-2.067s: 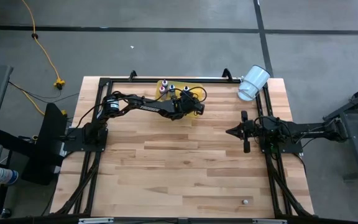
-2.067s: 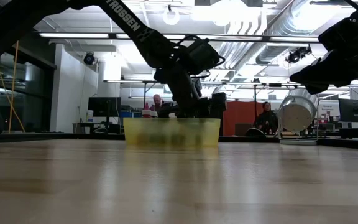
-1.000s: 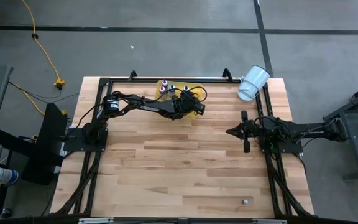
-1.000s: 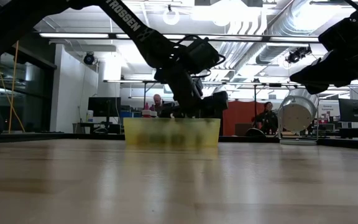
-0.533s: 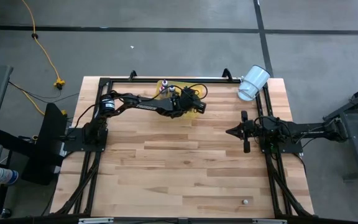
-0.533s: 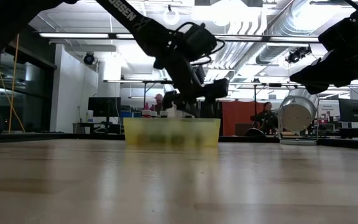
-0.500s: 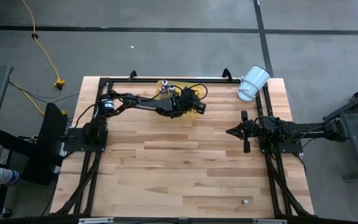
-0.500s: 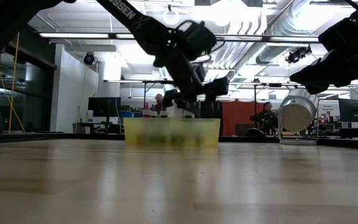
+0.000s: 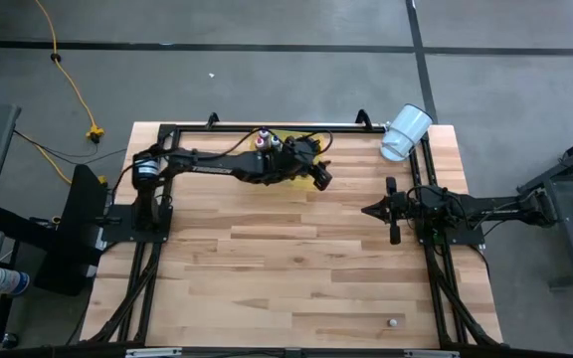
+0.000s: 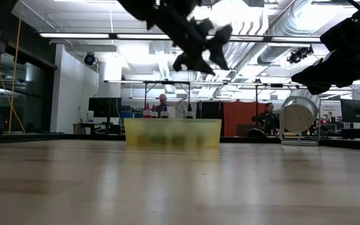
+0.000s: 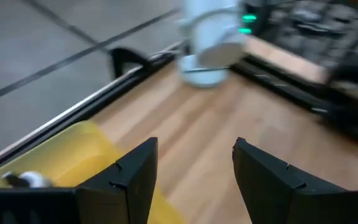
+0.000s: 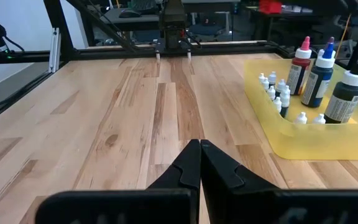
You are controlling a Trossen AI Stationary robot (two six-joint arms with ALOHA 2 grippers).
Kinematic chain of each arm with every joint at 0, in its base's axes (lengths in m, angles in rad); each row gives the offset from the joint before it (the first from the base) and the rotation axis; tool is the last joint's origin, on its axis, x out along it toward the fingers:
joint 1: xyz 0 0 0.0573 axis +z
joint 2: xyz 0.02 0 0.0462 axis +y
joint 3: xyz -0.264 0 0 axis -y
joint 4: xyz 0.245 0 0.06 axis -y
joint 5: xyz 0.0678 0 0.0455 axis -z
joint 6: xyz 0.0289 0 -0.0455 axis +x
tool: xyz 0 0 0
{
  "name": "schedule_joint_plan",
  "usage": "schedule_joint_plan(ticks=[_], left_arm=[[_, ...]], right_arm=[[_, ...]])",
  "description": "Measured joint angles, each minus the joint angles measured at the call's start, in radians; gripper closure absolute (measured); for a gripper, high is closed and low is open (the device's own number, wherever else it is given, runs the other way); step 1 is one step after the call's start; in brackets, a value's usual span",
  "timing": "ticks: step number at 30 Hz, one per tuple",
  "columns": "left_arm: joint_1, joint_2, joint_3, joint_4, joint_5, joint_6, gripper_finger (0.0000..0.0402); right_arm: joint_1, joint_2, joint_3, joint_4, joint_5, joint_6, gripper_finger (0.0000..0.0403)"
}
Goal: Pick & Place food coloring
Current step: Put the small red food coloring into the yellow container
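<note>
The yellow tray (image 12: 303,138) stands at the table's far edge and holds the food coloring. Three taller bottles stand in it: red with a pink cap (image 12: 301,67), dark blue (image 12: 320,76), dark with a white cap (image 12: 347,93). Several tiny white ones (image 12: 278,90) stand beside them. One tiny white bottle (image 9: 393,322) lies alone near the table's front right corner. My left gripper (image 10: 199,39) is open and empty, high above the tray's right end (image 11: 73,155). It also shows in the high view (image 9: 321,179). My right gripper (image 9: 371,210) waits shut at the table's right.
A white plastic cup (image 9: 404,132) lies on its side at the far right corner, its opening toward the table; it also shows in the low view (image 10: 299,114). Black frame rails run along the table's far, left and right edges. People sit in the room behind.
My left gripper has risen from inside the yellow tray to well above it and has shifted slightly toward the table's right edge. It holds nothing. The tray and its bottles have stayed in place.
</note>
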Motion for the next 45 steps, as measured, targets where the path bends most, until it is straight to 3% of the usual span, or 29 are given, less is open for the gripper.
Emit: schedule_joint_plan(ticks=[8,15,18,24,31,34,45], left_arm=[[-0.041,-0.158,-0.158,0.102,0.201,0.122,0.0204],[-0.065,-0.238,-0.326,0.251,0.515,0.206,0.0204],[-0.071,-0.283,-0.411,0.323,0.598,0.199,0.0204],[-0.084,-0.413,-0.663,0.633,0.617,0.199,0.0204],[-0.082,-0.586,-0.990,0.952,0.526,0.124,0.0204],[-0.082,-0.650,-1.091,1.005,0.476,0.088,0.0204],[-0.080,-0.845,-1.361,1.226,0.449,0.036,0.0204]], right_arm=[[0.000,0.000,0.000,0.000,0.000,0.000,0.0402],[0.000,0.000,0.000,0.000,0.000,0.000,0.0402],[0.000,0.000,0.000,0.000,0.000,0.000,0.0402],[0.000,0.000,0.000,-0.001,0.000,0.000,0.0402],[0.000,0.000,0.000,0.000,0.000,0.000,0.0402],[0.000,0.000,0.000,0.000,0.000,0.000,0.0402],[0.000,0.000,0.000,0.000,0.000,0.000,0.0402]])
